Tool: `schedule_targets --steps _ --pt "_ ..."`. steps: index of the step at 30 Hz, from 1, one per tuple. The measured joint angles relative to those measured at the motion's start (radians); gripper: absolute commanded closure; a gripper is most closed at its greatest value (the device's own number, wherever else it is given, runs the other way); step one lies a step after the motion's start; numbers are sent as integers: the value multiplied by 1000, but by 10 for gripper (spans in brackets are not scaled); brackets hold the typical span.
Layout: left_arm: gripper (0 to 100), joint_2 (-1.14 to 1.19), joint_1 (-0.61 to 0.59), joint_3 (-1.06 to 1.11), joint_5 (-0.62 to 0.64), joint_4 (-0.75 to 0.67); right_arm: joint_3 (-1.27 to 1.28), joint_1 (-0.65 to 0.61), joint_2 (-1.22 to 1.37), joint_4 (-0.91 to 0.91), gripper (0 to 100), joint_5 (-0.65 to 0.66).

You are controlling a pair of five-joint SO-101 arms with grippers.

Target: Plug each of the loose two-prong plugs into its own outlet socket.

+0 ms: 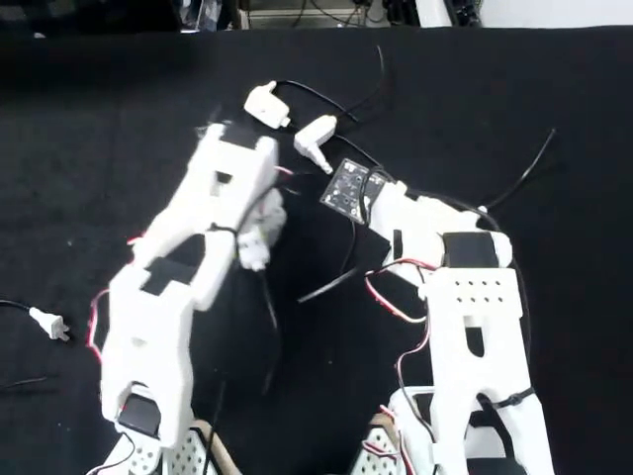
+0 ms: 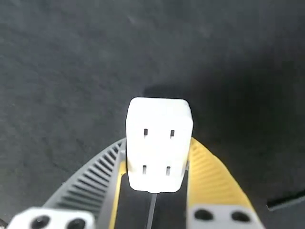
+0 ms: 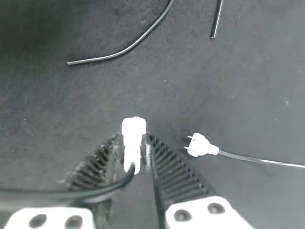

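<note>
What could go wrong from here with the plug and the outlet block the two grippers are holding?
1. The black cable drapes across one finger of the right gripper. It may snag and twist the held plug.
2. The left gripper pinches the outlet block at one end, with about half sticking out, so it might pivot when pushed.
3. The second plug lies close by and could get knocked.
</note>
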Motion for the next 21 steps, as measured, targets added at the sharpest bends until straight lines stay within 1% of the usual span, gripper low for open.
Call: schedule_targets --steps 3,7,15,16,18,21 --pt "971 0 58 17 52 0 0 0 0 0 987 5" --pt "971 -2 107 80 80 0 28 2 -5 -3 987 11" --pt "963 -5 130 100 81 -11 41 0 -8 -3 987 11" --pt "948 -5 130 100 81 -12 41 0 -8 -3 987 11" --pt "884 -5 130 100 81 -12 41 0 -8 -3 987 11" --pt "714 -5 130 100 81 -12 41 0 -8 -3 987 11"
